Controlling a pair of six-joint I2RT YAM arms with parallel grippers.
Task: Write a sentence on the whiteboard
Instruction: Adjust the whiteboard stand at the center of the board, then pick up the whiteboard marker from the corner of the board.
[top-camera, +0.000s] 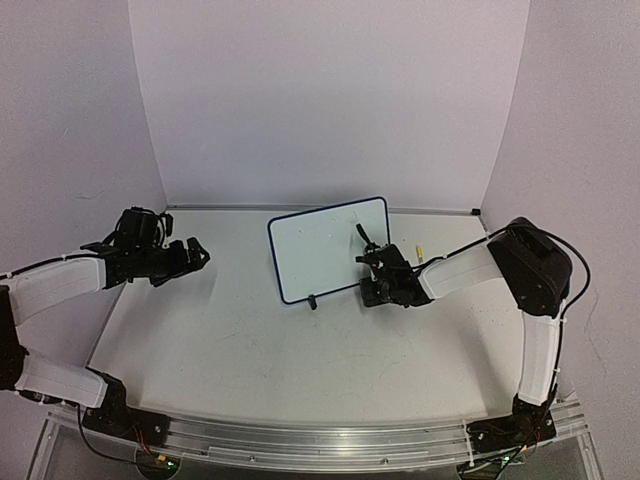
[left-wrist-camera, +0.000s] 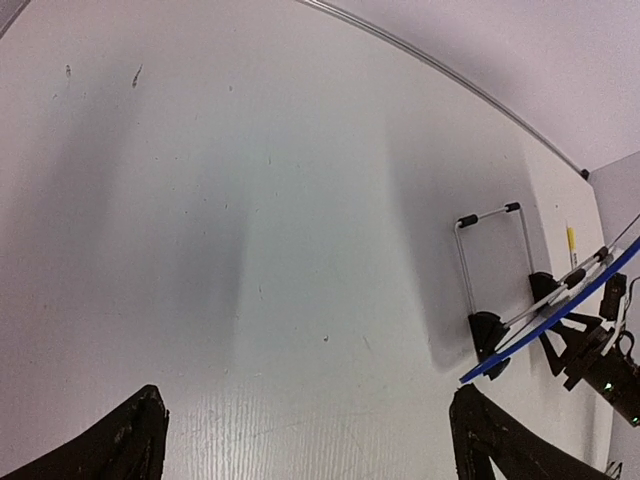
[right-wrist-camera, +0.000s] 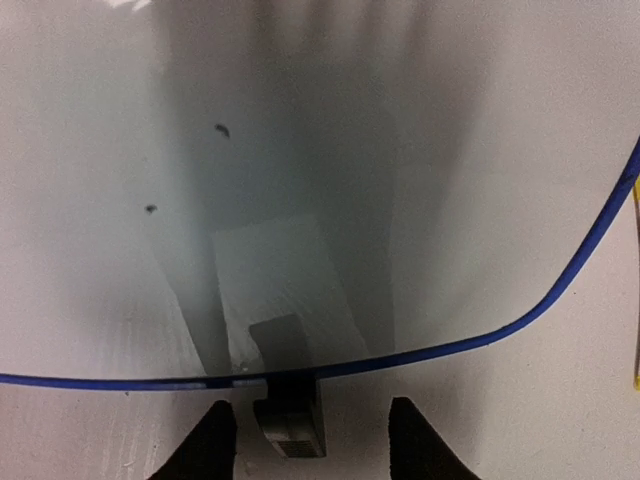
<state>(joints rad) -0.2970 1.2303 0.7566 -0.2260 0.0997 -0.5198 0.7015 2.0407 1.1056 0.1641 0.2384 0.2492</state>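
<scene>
The whiteboard (top-camera: 325, 250) stands tilted on its stand in the middle of the table, its dark blue rim (right-wrist-camera: 560, 290) curving across the right wrist view. The sentence is out of view; the board's face looks plain white apart from two small dark specks (right-wrist-camera: 220, 130). My right gripper (right-wrist-camera: 305, 440) is low at the board's bottom edge (top-camera: 372, 288). It is open, with a black clip foot (right-wrist-camera: 290, 415) in the gap and touching neither finger. My left gripper (top-camera: 198, 252) hangs open over bare table, well left of the board, holding nothing (left-wrist-camera: 310, 450).
A small yellow marker (top-camera: 419, 251) lies on the table just right of the board. The left wrist view shows the board edge-on with its wire stand (left-wrist-camera: 490, 215) and a clip foot (left-wrist-camera: 487, 330). Purple walls close the table at the back and sides.
</scene>
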